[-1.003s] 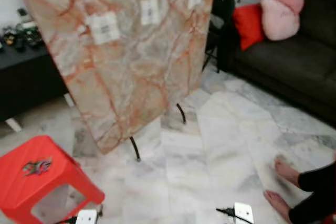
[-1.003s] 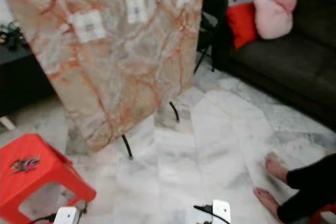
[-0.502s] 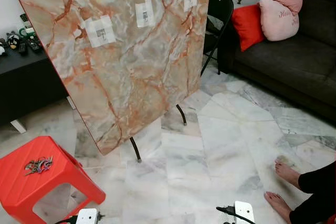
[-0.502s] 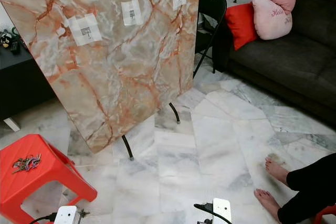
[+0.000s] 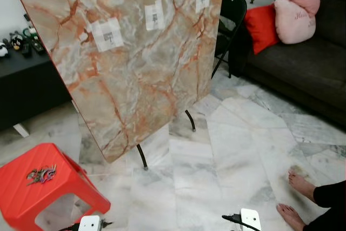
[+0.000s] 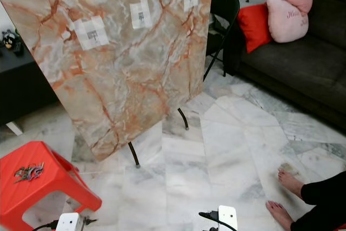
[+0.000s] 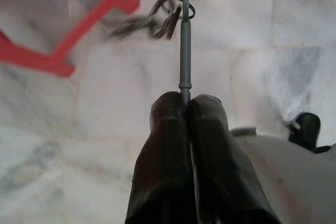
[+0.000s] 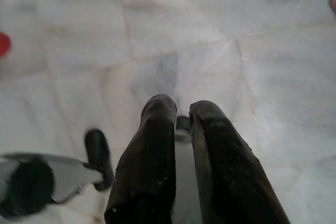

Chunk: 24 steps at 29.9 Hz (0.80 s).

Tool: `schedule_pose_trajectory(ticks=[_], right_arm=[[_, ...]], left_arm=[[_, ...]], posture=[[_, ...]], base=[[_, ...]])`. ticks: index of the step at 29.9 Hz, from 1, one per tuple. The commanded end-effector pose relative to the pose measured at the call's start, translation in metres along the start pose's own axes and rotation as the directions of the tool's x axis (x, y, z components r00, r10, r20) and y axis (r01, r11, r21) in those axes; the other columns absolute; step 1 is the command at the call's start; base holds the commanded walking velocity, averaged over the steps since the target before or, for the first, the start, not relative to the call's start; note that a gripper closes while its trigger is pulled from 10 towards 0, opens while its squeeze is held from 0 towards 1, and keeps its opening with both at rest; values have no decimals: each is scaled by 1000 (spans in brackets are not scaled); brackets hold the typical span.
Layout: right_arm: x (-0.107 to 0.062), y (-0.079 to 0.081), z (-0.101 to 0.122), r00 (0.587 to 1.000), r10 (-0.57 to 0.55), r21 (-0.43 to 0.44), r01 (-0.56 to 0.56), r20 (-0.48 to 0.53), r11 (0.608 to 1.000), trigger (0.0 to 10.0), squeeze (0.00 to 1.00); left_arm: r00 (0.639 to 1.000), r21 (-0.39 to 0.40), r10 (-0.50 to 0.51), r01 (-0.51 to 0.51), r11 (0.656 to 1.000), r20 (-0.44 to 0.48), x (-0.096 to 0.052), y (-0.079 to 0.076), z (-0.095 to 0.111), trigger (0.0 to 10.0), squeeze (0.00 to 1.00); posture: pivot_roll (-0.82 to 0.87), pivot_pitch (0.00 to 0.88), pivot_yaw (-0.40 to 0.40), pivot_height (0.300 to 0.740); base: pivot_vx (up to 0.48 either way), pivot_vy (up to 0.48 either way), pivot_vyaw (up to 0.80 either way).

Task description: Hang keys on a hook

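Grey metal, a thin rod (image 7: pixel 185 45), was seen pinched between the two black fingers of the left gripper (image 7: pixel 185 98), which were pressed fully together on its near end. The rod's long axis was carried straight out along the fingers, and at its far tip a ring of keys (image 7: pixel 165 17) appeared to be hung, though that end was blurred and the way it was caught could not be made out. The keys were thus placed directly ahead of the fingertips, well beyond them, with a leg of the red stool (image 5: pixel 32 187) off to one side. A second bunch (image 5: pixel 41 175) was left lying on the stool's top, above the low-held left gripper and on its outer side. The likely goal was judged to be the white pads (image 5: pixel 109 35) stuck on the tilted marble board (image 5: pixel 140 79), far ahead of and well above the fingers; whether hooks were fixed to them was too small to tell. The left arm was plainly the nearer and the loaded one, so a long raise and forward reach was judged to be called for, with the rod kept tipped up so the ring would not slide off. The right gripper (image 8: pixel 181 114) was hung idle over the floor.
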State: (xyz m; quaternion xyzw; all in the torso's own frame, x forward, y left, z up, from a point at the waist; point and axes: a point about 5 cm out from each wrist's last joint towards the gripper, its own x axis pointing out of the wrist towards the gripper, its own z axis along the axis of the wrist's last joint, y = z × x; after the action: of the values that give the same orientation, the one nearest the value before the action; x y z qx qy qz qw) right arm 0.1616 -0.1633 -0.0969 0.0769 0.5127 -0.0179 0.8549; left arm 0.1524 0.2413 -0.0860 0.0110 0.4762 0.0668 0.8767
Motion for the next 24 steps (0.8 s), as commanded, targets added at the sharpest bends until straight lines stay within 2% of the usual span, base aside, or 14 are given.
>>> schedule_pose_trajectory(ticks=[1, 9, 16, 24], right_arm=[[-1, -5, 1, 1000, -12, -1, 12, 4, 1000, 10000, 0], [-1, -5, 2, 1000, -1, -21, 2, 7, 1000, 10000, 0], [-1, -4, 2, 1000, 8, -42, -7, 11, 999, 10000, 0], [-1, -5, 2, 1000, -2, -18, 3, 12, 1000, 10000, 0]], left_arm=[[1000, -10, -13, 13, 1000, 13, 1, -5, 4, 10000, 0], [1000, -14, -16, 16, 1000, 16, 1, -5, 4, 10000, 0], [1000, -19, -14, 14, 1000, 20, 1, -6, 4, 10000, 0], [997, 23, -30, 29, 999, 65, 3, -4, 18, 10000, 0]], posture=[[30, 0, -11, 740], [25, 0, -12, 740], [30, 0, -14, 740], [29, 0, -15, 740]], base=[[319, 0, 0], [322, 0, 0], [324, 0, 800], [323, 0, 0]])
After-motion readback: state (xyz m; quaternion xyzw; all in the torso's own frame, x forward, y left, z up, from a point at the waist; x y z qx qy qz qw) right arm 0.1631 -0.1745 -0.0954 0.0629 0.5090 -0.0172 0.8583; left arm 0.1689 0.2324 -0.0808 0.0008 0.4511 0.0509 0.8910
